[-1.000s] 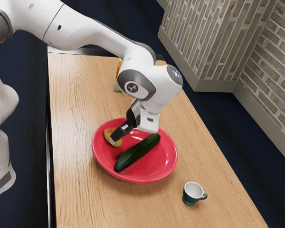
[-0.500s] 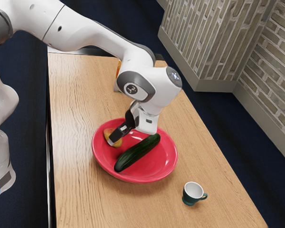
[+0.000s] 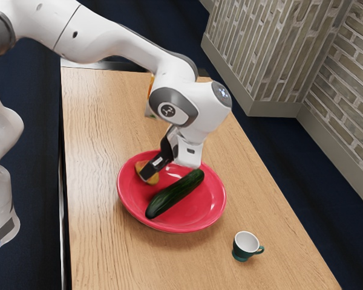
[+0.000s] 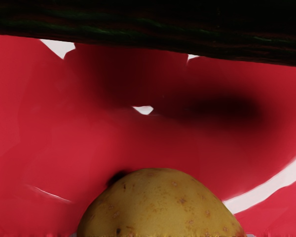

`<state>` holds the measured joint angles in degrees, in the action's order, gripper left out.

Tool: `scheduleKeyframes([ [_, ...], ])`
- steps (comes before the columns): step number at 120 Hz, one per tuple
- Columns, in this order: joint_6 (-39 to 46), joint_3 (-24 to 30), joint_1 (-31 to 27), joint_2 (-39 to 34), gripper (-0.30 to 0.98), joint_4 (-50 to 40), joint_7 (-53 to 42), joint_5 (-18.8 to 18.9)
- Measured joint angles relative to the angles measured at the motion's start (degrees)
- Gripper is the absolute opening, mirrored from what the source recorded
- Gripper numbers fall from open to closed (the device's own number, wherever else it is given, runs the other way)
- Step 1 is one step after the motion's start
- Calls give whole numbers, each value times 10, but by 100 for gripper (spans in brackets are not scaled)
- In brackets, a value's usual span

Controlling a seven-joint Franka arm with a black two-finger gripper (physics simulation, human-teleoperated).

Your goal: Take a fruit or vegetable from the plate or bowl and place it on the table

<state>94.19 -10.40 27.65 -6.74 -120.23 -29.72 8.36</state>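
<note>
Gripper point(image 3: 146, 174) at 1 potato point(image 4: 160, 210) in the red bowl point(image 3: 199, 214); whether open or closed cannot be told. Centre the grasp, then lift vertically, clear of the cucumber point(image 3: 175, 193).

Obs.: potato point(image 3: 154, 180) displaced slightly inward from the red bowl's rim point(image 3: 122, 200) at the exterior view's left; gripper point(image 3: 147, 175) shifted likewise from that rim.
</note>
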Motion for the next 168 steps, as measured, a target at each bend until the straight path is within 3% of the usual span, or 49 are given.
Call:
scheduleKeyframes([
  [18, -13, -32, 3, -33, 20, 32, -2, 14],
  [37, -46, -164, -2, -67, 22, 85, -20, 32],
  [48, -57, -200, -3, -70, 22, 90, -33, 40],
  [73, -66, -230, -7, -63, 22, 90, -58, 49],
  [87, -73, -232, -8, -48, 48, 91, -72, 52],
  [106, -79, -233, -8, -43, 62, 91, -89, 53],
  [168, -112, -244, -19, -43, 68, 116, -131, 47],
])
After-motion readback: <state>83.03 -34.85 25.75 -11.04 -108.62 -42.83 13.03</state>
